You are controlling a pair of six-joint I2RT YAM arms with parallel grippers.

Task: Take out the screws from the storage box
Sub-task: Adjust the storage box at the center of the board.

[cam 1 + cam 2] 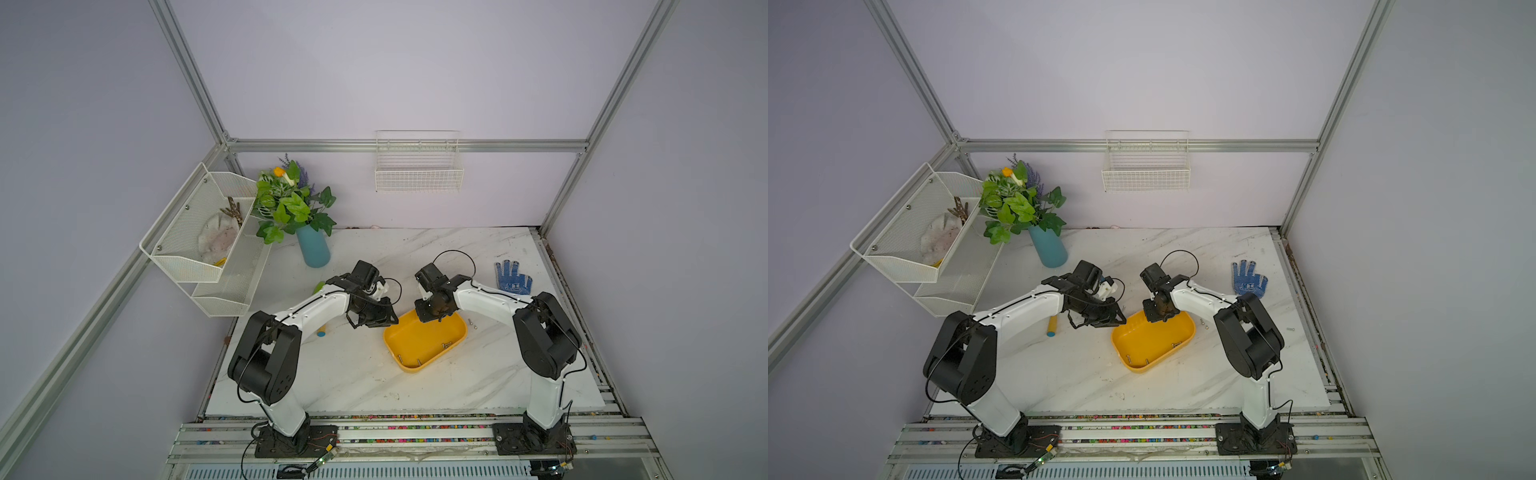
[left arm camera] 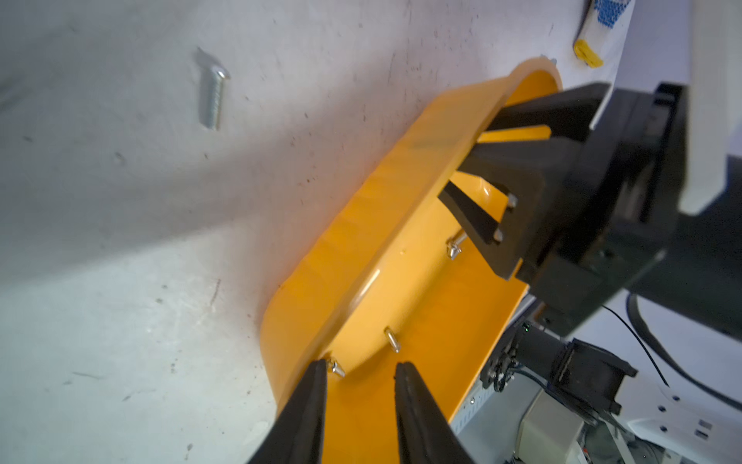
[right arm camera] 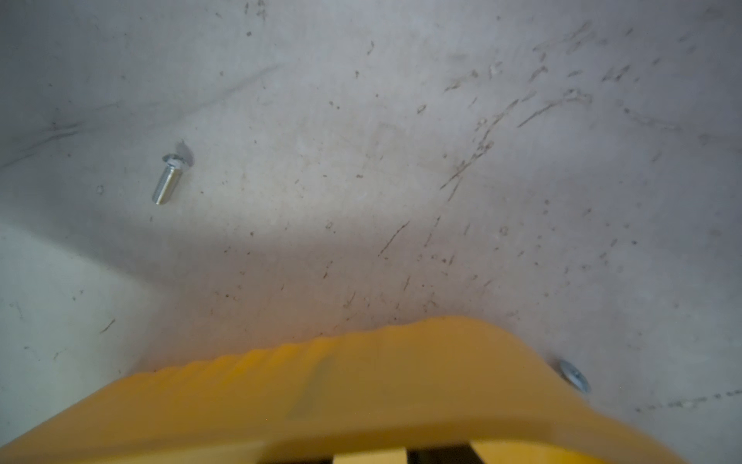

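Note:
The yellow storage box [image 1: 415,368] [image 1: 1140,368] lies mid-table. Four screws [image 1: 446,345] [image 2: 392,339] rest along its near inner walls. My left gripper [image 1: 390,322] [image 2: 359,367] is open over the box's far-left corner, one finger [image 2: 315,385] at the rim beside a screw [image 2: 335,367], nothing between the jaws. My right gripper [image 1: 430,318] reaches down inside the far wall. Its fingers [image 2: 522,160] [image 3: 437,458] stand apart, tips hidden behind the wall [image 3: 361,393]. Loose screws lie on the table [image 2: 215,100] [image 3: 168,178] [image 3: 574,375] [image 1: 469,321].
A blue dotted glove [image 1: 513,278] lies at the far right. A teal vase with plants [image 1: 313,249] stands at the back left beside white mesh baskets [image 1: 199,232]. A yellow and blue cylinder [image 1: 321,332] lies under the left arm. A wire basket [image 1: 417,166] hangs on the back wall.

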